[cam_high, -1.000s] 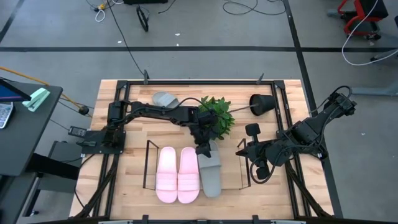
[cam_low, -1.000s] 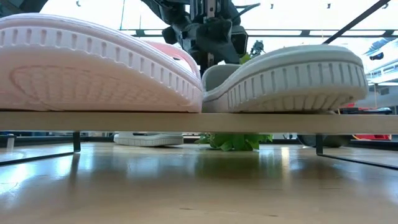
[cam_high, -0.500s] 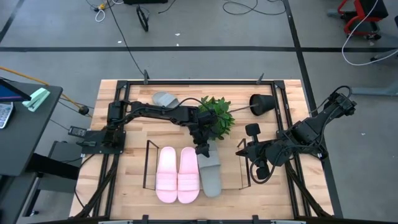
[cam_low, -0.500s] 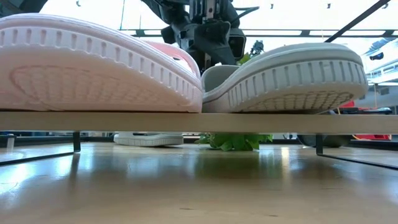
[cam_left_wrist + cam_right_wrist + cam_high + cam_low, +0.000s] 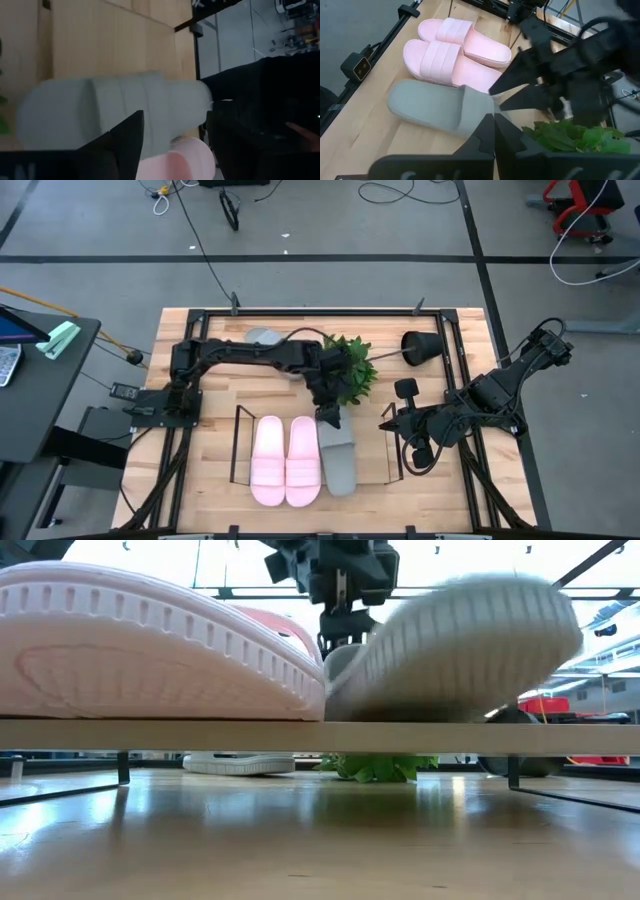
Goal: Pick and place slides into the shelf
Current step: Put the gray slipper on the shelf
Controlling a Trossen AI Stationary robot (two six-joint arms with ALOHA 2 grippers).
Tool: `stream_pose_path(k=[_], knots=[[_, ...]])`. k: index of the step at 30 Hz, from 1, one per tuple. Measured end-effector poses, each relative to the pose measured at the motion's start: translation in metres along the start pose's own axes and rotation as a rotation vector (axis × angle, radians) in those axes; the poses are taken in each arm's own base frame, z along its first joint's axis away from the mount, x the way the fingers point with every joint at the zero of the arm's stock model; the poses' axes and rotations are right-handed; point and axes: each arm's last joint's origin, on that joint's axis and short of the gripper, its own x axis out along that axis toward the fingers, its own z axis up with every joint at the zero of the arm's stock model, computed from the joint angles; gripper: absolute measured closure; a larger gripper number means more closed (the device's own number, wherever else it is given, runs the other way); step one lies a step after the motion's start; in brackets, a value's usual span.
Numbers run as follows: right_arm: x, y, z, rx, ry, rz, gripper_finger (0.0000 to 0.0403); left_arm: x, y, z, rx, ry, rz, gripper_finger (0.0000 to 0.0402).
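Observation:
The pale pink pair (image 5: 285,462) and one grey slide (image 5: 340,462) lie side by side on the shelf (image 5: 237,445), toes toward the near edge. In the low view the grey slide (image 5: 460,660) is blurred, its toe end tipped up off the shelf board (image 5: 100,735). My left gripper (image 5: 327,418) stands open just above that slide's heel end, fingers pointing down (image 5: 338,640). The second grey slide (image 5: 262,337) rests sole-down on the table's far left, partly hidden under my left arm. My right gripper (image 5: 392,420) waits shut, right of the shelf. My left gripper (image 5: 175,120) hangs open over the heel end (image 5: 482,97) of the grey slide, coming from above and the far side. I cannot tell whether a fingertip touches the slide; the wrist view shows the slide beyond the fingers.
A green leafy plant (image 5: 350,365) stands just behind the shelf, close to my left wrist. A black cone-shaped object (image 5: 420,345) lies to the right. The black frame edges the table; bare wood shows left of the shelf.
My left arm has risen, and its gripper has moved up and slightly toward the far edge, off the grey slide's heel. The grey slide has rocked on the shelf: its toe end now stands higher than before.

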Motion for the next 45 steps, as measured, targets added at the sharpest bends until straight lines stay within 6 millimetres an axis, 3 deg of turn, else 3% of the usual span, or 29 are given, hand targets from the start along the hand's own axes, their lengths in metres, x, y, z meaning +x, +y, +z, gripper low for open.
stream_pose_path(k=[6, 12, 22, 30, 35, 45], knots=[[0.0, 0.0, 0.0, 0.002, -0.001, -0.01, 0.0403, -0.011, 0.004, 0.005, -0.008, -0.014, 0.023, 0.0182], [0.0, 0.0, 0.0, 0.008, 0.0, -0.011, 0.0403, -0.03, 0.02, -0.008, -0.1, 0.081, 0.074, 0.0189], [0.004, -0.01, 0.001, -0.01, 0.005, -0.05, 0.0403, -0.113, 0.05, -0.023, -0.291, 0.044, 0.409, 0.0216], [0.012, -0.032, 0.007, -0.039, -0.033, -0.121, 0.0403, -0.172, 0.077, -0.035, -0.377, -0.038, 0.464, 0.0228], [0.028, -0.045, 0.012, -0.083, -0.036, -0.17, 0.0403, -0.196, 0.094, -0.046, -0.407, -0.041, 0.484, 0.0228], [0.084, -0.076, 0.012, -0.059, 0.014, -0.155, 0.0403, -0.242, 0.134, -0.074, -0.507, -0.098, 0.526, 0.0225]])
